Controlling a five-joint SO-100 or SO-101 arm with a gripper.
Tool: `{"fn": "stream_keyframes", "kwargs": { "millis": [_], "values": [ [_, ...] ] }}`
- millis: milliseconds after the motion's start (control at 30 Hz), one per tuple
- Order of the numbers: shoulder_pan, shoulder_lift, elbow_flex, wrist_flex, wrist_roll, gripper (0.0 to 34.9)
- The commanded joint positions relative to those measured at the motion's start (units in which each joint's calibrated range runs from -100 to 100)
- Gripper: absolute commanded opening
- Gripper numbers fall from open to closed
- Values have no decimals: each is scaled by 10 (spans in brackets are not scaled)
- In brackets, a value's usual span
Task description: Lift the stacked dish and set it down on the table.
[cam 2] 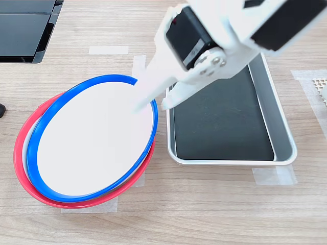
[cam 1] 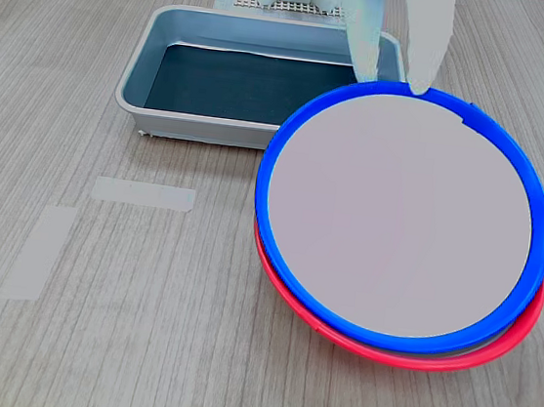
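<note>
gripper [cam 2: 152,106] straddles blue dish [cam 1: 403,214] rim

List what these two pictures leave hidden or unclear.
- Red-rimmed dish: its inside is covered by the stacked dish in both exterior views.
- Gripper: whether its fingers pinch the blue rim; blurred in the first exterior view.
- Arm: cut off by the second exterior view's top edge.
- Tray: near corner hidden by the dishes in the first exterior view.
</note>
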Motion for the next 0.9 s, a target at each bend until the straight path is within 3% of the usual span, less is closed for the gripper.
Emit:
{"fn": "stream_keyframes", "kwargs": {
  "millis": [0,167,233,367,400,433,867],
  "values": [
    [-12,10,-6,-26,0,160],
    [-27,29,10,-57,0,145],
    [-30,44,10,-70,0,99],
    [-33,78,-6,-85,0,55],
    [-33,86,-12,-86,0,16],
    [-33,92,-19,-86,0,3],
    [-17,91,-75,-60,-8,1]
  ]
}}
